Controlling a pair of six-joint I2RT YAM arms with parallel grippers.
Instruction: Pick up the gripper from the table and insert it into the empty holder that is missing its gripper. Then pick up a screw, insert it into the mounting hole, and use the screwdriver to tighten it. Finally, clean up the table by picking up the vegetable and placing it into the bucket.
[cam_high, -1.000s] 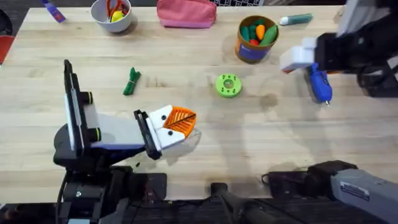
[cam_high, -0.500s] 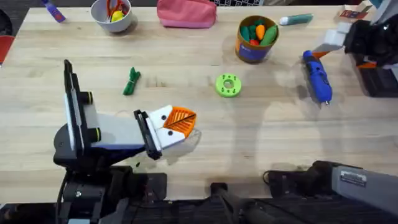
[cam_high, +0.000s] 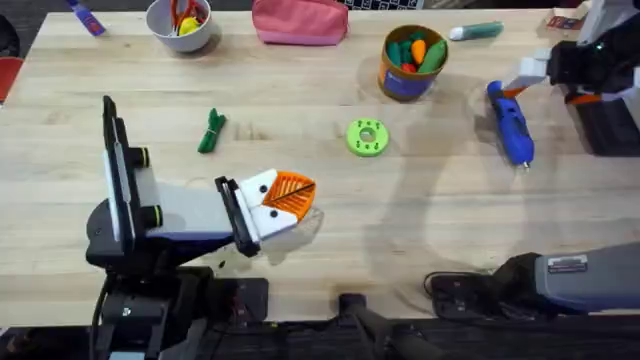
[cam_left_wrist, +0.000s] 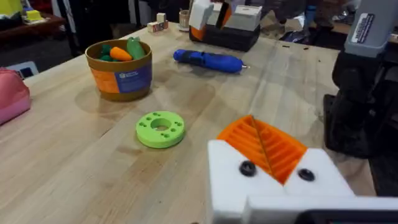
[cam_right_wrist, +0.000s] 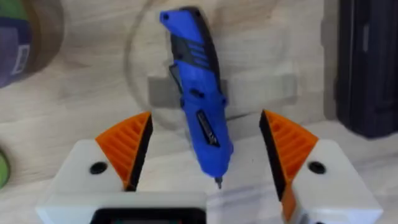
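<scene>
A: Two fingers of the right gripper (cam_right_wrist: 208, 158) stand wide apart, empty, straddling the screwdriver (cam_high: 510, 122), which lies flat at two o'clock.

B: It has moved in since a second ago, so the grasp looks imminent.

A: The vegetable (cam_high: 211, 131) waits at ten o'clock; the bucket (cam_high: 410, 64) is at one.

B: The left gripper (cam_high: 285, 198) is closed. Pale wooden table (cam_high: 330, 250), workshop clutter behind.

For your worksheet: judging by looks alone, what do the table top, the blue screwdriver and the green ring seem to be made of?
Table: pale wood, matte, with visible grain and plank seams.
Screwdriver: likely moulded plastic, smooth with a slight sheen and a darker ribbed grip; its thin tip looks metallic.
Green ring: probably plastic, matte, uniformly bright green.
</scene>
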